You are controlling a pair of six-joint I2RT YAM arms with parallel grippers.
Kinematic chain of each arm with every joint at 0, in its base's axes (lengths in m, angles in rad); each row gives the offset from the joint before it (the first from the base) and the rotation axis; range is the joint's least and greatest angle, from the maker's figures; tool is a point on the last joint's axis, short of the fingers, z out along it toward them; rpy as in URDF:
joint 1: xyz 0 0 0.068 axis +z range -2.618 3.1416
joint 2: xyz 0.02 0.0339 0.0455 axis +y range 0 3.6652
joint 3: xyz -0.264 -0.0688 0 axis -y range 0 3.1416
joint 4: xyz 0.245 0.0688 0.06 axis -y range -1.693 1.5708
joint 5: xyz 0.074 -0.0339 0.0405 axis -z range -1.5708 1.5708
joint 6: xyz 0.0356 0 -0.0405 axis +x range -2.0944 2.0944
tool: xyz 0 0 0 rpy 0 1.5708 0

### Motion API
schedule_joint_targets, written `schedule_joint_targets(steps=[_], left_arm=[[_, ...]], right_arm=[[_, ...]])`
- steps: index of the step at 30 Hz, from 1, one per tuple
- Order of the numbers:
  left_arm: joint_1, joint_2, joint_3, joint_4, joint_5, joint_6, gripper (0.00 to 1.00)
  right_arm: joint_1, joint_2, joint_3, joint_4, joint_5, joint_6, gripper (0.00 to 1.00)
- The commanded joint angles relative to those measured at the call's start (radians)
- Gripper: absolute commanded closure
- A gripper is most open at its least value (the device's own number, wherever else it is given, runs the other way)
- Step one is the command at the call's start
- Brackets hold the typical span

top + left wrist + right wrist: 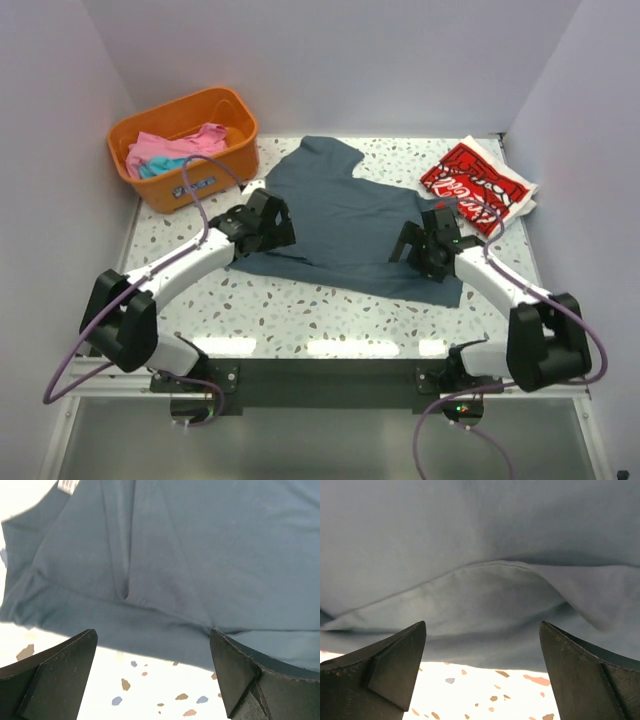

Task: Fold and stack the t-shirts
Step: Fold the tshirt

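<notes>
The speckled white table (330,320) stands between plain pale lilac walls (330,60). In its middle lies the dark blue shirt (350,225), spread out with some creases. At this shirt's left edge the left gripper (268,222) has its fingers wide apart, holding nothing — at the shirt's right edge the right gripper (418,245) is the same. Behind the blue shirt to the right lies the red shirt (478,185). Behind it to the left is the orange basket (170,195), holding a pink shirt (165,150) and a turquoise shirt (150,168).

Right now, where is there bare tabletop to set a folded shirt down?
Widest: the near strip of speckled table between the hem of the slate-blue cloth t-shirt and the near edge. Smaller: the far gap between that shirt and the red lettered t-shirt. Crowded around the orange plastic basket.
</notes>
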Motion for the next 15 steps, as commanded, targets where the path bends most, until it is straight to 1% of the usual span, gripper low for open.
schedule_joint_targets(steps=[1, 6, 7, 9, 11, 15], left_arm=[[0.005, -0.051, -0.062, 0.032, 0.043, -0.061, 0.0], [0.005, 0.01, -0.056, 0.042, 0.056, -0.061, 0.0], [0.006, 0.023, -0.053, 0.041, 0.054, -0.063, 0.0], [0.005, 0.055, -0.05, 0.056, 0.039, -0.064, 0.0], [0.006, 0.086, -0.039, 0.074, 0.033, -0.063, 0.0], [0.008, 0.155, 0.001, 0.084, 0.026, -0.064, 0.0]], right_arm=[[0.014, 0.095, 0.016, 0.056, -0.019, -0.005, 0.01], [-0.015, 0.196, 0.107, 0.021, 0.226, 0.021, 0.01], [-0.039, 0.225, 0.121, 0.011, 0.253, 0.024, 0.01], [-0.049, 0.243, 0.154, -0.002, 0.309, 0.009, 0.02], [-0.052, 0.254, 0.174, -0.015, 0.339, -0.006, 0.01], [-0.052, 0.247, 0.18, -0.026, 0.336, -0.011, 0.01]])
